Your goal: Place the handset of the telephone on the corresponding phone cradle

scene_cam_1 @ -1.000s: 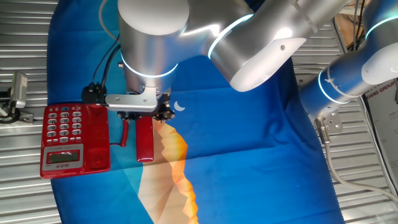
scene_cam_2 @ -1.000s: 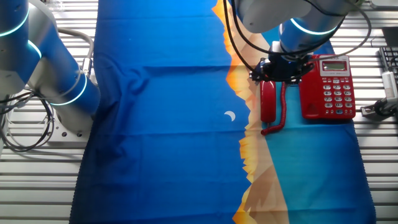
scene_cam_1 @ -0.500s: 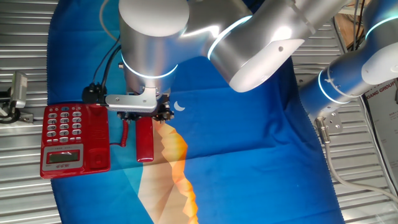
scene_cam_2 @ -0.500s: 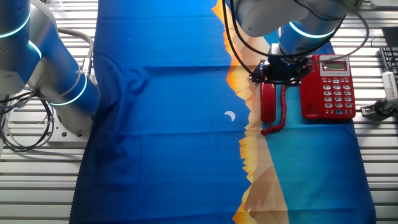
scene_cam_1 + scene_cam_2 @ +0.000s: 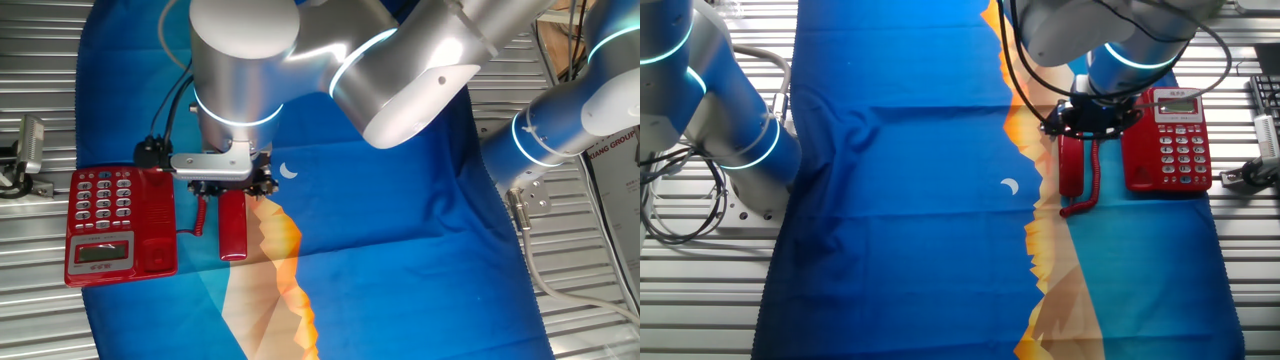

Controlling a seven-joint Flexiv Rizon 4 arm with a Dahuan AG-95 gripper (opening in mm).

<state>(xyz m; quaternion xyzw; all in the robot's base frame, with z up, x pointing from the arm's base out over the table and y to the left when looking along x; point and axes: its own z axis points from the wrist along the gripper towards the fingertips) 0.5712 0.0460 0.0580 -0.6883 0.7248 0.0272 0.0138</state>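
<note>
Gripper (image 5: 232, 186) down over the upper end of the handset (image 5: 232, 225) (grasp not discernible, fingers hidden by the arm). Handset flat on the desk's blue cloth (image 5: 900, 200), just beside the telephone (image 5: 110, 222), off the phone cradle (image 5: 158, 225).

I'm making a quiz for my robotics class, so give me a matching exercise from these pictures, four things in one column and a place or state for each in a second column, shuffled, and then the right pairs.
Things:
1. handset
2. telephone
3. gripper
4. coiled cord

Places or states:
A. over one end of the red bar, jaw state hidden by the wrist
B. lying on the cloth beside the base, off the cradle
C. near the cloth's edge, keypad and grey display facing up
D. running along the gap between bar and base

Pairs: 1-B, 2-C, 3-A, 4-D
</note>
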